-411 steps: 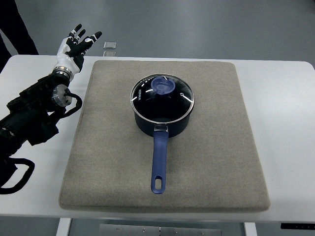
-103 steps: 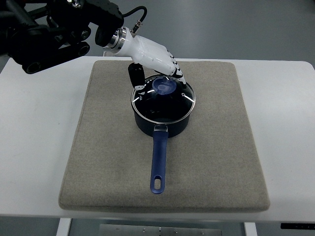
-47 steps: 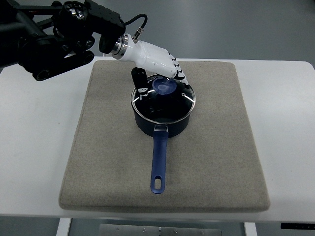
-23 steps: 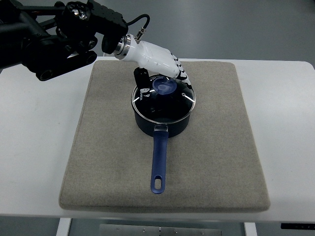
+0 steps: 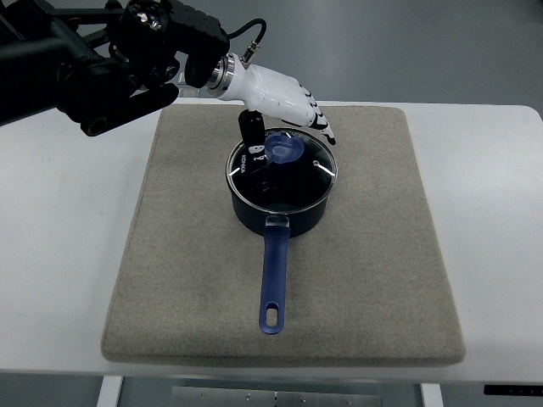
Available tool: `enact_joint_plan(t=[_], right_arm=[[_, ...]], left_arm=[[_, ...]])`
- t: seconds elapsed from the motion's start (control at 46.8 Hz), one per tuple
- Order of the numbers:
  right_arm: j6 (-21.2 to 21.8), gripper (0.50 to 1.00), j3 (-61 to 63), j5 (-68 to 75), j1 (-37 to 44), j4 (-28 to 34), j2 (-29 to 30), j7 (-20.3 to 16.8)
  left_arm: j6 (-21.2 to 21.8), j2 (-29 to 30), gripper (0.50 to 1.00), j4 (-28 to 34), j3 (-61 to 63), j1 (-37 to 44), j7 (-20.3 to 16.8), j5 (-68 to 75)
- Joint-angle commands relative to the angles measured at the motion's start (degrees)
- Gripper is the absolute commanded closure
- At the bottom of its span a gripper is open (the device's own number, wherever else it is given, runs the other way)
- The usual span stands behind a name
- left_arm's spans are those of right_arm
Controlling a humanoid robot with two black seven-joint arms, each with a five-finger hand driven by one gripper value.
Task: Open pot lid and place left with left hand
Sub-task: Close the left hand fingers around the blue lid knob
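Pot (image 5: 280,203) sits near the middle of the grey mat (image 5: 373,280) on the white table (image 5: 68,254), blue handle (image 5: 273,275) pointing toward the robot's side. Glass lid (image 5: 281,172) is seated on the pot rim, not lifted; blue knob (image 5: 282,150) lies toward the far side of the lid. Left hand (image 5: 280,106) reaches in from the upper left, white palm over the far edge of the lid, black thumb (image 5: 252,131) hanging down just left of the knob, fingers (image 5: 321,125) extending past the knob on its right. From this steep view I cannot tell whether thumb and fingers are touching the knob or only bracketing it; no closed grasp is visible, so I record the hand as unclenched and holding nothing. Right arm is not in view. Risks, as judgement: (1) the hand sits at the far rim, not squarely over the knob, so closing now may pinch only the knob's edge and the lid could slip or tilt out on the lift. (2) The thumb stands close to the glass; pressing down could shove the lid sideways or nudge the whole pot across the mat. (3) A lid lifted off-centre may catch the rim and drag the pot, swinging the handle. (4) Bare mat to the left of the pot looks adequate for setting the lid down, but a loose grip may drop the glass during the carry.
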Motion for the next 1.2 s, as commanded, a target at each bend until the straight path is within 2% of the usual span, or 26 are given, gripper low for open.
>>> enact_joint_plan(t=[0.0, 0.513, 0.705, 0.919, 1.068, 1.175], right_arm=[[0.0, 0.583, 0.0, 0.0, 0.0, 0.0, 0.0, -0.1], [0.0, 0.583, 0.0, 0.0, 0.0, 0.0, 0.0, 0.0], [0.0, 0.583, 0.0, 0.0, 0.0, 0.0, 0.0, 0.0], [0.0, 0.583, 0.0, 0.0, 0.0, 0.0, 0.0, -0.1], [0.0, 0.583, 0.0, 0.0, 0.0, 0.0, 0.0, 0.0], [0.0, 0.583, 0.0, 0.0, 0.0, 0.0, 0.0, 0.0]], left_arm=[[0.0, 0.0, 0.542, 0.0, 0.0, -0.2, 0.0, -0.1], [-1.0, -1.4, 0.544, -0.4, 3.2, -1.2, 0.0, 0.0], [-4.3, -1.6, 0.557, -0.4, 3.0, -2.2, 0.0, -0.3], [-5.1, -1.6, 0.557, -0.5, 2.9, -2.3, 0.0, -0.7], [-8.3, -1.6, 0.566, -0.3, 2.9, -2.7, 0.0, -0.7], [-8.6, -1.6, 0.57, -0.1, 2.9, -2.7, 0.0, -0.8]])
